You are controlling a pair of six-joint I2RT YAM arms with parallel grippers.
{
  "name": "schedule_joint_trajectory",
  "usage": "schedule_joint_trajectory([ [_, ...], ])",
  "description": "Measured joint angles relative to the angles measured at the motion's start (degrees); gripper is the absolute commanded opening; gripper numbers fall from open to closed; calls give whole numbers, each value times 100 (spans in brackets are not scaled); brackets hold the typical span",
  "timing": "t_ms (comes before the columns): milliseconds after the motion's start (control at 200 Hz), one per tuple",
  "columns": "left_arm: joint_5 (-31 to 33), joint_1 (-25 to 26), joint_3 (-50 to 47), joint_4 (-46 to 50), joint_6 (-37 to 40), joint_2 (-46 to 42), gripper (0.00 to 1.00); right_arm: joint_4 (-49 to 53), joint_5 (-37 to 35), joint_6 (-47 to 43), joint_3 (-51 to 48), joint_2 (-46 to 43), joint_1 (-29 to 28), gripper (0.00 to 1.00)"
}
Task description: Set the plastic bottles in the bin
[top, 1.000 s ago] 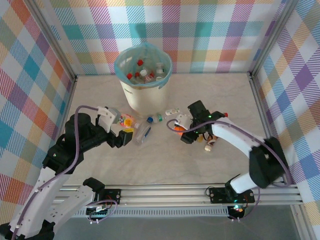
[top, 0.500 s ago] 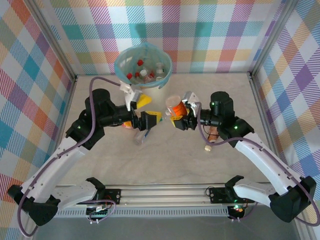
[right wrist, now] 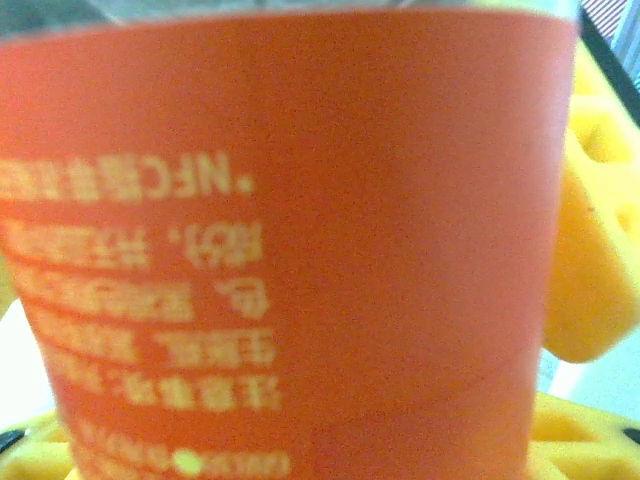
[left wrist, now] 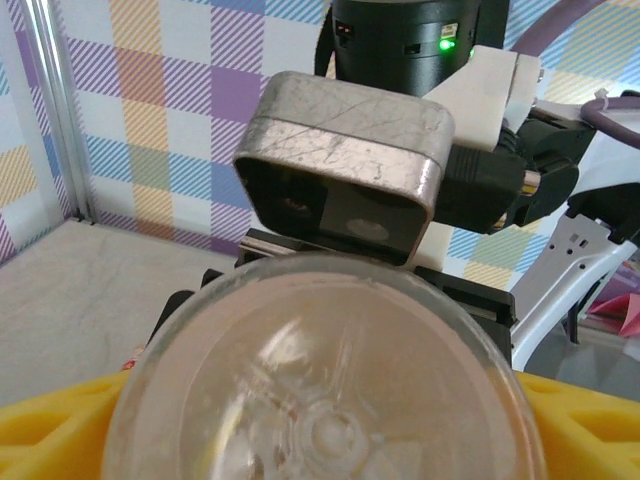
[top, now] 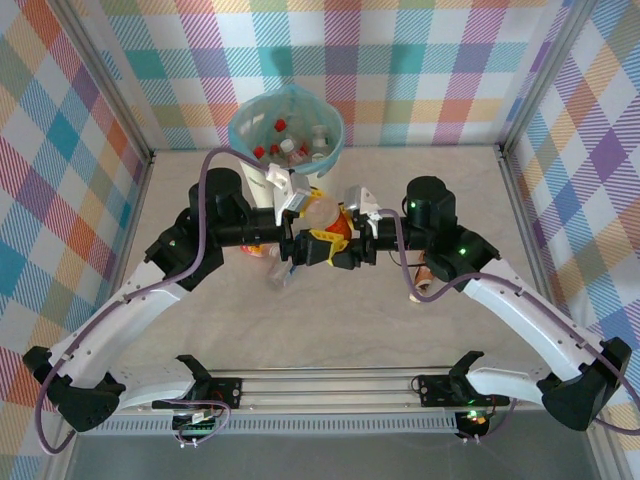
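An orange-labelled plastic bottle (top: 328, 218) hangs in the air in front of the bin (top: 240, 135), between both grippers. My right gripper (top: 347, 243) is shut on it; its orange label (right wrist: 290, 250) is pressed against a yellow finger (right wrist: 595, 270). My left gripper (top: 312, 243) comes from the left. The bottle's clear base (left wrist: 330, 400) sits between the left gripper's yellow fingers (left wrist: 50, 430), so their contact is hidden. Several bottles (top: 287, 148) lie inside the bin. A clear bottle (top: 280, 272) lies on the table below the left arm, and another bottle (top: 426, 283) lies by the right arm.
The checked walls and metal frame posts (top: 512, 190) close in the table on three sides. The right arm's wrist camera housing (left wrist: 345, 165) faces the left gripper at close range. Open tabletop lies toward the near rail (top: 320, 385).
The right gripper lifted the orange-labelled bottle off the table and carried it left. The left gripper rose from the left side and closed in around the bottle's base.
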State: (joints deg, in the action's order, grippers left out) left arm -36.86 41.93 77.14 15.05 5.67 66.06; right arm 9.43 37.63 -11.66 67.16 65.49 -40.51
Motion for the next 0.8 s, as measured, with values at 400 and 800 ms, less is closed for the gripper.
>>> schedule_joint_trajectory([
  [400, 94, 7, 4, -48, 81, -76, 48, 223, 63, -81, 262, 136, -35, 61],
  [800, 557, 33, 315, -168, -251, -153, 25, 203, -743, -160, 645, 142, -50, 97],
])
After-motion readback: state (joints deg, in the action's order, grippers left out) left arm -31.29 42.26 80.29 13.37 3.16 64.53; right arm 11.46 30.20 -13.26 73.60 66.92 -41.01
